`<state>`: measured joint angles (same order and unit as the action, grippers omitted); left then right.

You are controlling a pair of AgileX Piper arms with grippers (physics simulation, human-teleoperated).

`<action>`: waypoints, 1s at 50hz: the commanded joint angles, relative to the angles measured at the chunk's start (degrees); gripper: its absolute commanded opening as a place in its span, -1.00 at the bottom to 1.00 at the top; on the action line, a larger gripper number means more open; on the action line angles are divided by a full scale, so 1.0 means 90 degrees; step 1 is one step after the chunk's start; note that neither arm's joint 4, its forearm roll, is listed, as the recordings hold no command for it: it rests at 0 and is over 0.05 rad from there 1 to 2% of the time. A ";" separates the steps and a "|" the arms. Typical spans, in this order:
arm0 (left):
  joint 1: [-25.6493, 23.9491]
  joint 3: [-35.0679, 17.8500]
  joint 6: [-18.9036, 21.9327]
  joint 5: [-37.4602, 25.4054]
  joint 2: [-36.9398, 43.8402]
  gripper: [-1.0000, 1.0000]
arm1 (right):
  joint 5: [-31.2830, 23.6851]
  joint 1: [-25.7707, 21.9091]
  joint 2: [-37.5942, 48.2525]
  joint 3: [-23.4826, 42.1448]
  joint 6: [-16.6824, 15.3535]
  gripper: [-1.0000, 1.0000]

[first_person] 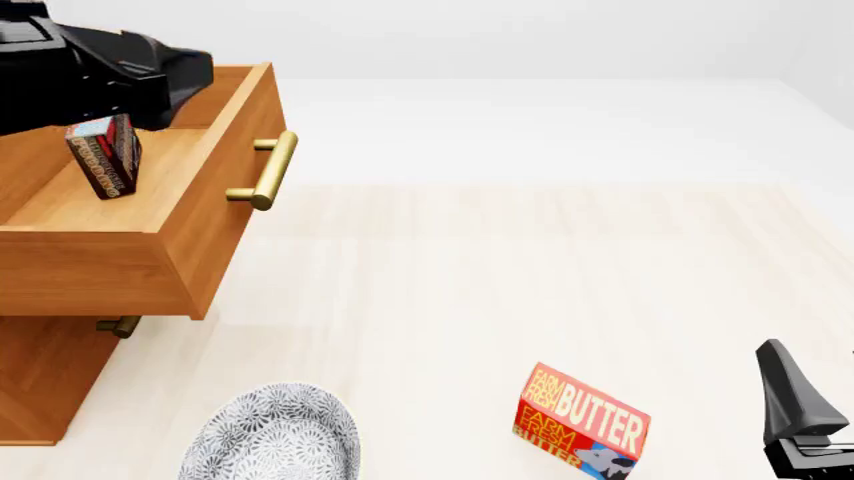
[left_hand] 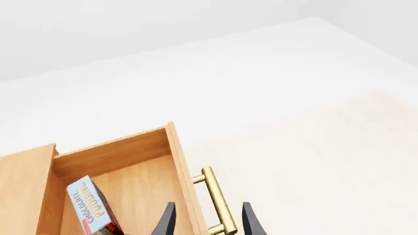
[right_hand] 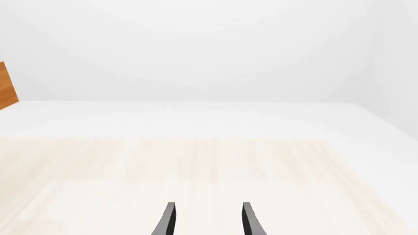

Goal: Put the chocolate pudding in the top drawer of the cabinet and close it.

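The orange-brown cabinet (first_person: pixel 40 385) stands at the left. Its top drawer (first_person: pixel 107 268) is pulled out. The chocolate pudding (first_person: pixel 104 155) stands tilted on edge inside it, light blue face with red lettering; it also shows in the left wrist view (left_hand: pixel 88 205). My left gripper (left_hand: pixel 207 224) is open and empty above the drawer's front edge. One finger is over the drawer's inside and the other is outside the brass handle (left_hand: pixel 219 203). My left arm (first_person: pixel 94 65) hangs over the drawer's back. My right gripper (right_hand: pixel 207 223) is open and empty, low at the front right.
A red Farm Fresh Butter box (first_person: pixel 581 420) lies on the light wooden table at the front. A patterned grey plate (first_person: pixel 274 435) sits at the front left. The lower drawer's brass handle (first_person: pixel 118 325) shows under the open drawer. One right finger (first_person: pixel 787 395) shows at the front right.
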<state>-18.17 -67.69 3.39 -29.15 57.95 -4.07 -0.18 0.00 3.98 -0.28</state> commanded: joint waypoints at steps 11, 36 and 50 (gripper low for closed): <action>-0.1257 -0.0835 -0.0442 -0.0403 0.0833 1.00 | 0.0000 0.0001 0.0000 0.0000 0.0001 1.00; -0.1687 -0.0795 -0.1445 -0.0121 0.1644 1.00 | 0.0000 0.0001 0.0000 0.0000 -0.0001 1.00; -0.1854 -0.0894 -0.1924 -0.0175 0.2015 1.00 | -0.0001 0.0001 0.0000 0.0000 0.0000 1.00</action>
<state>-33.43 -75.39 -10.70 -30.69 73.87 -4.07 -0.17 0.00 3.98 -0.29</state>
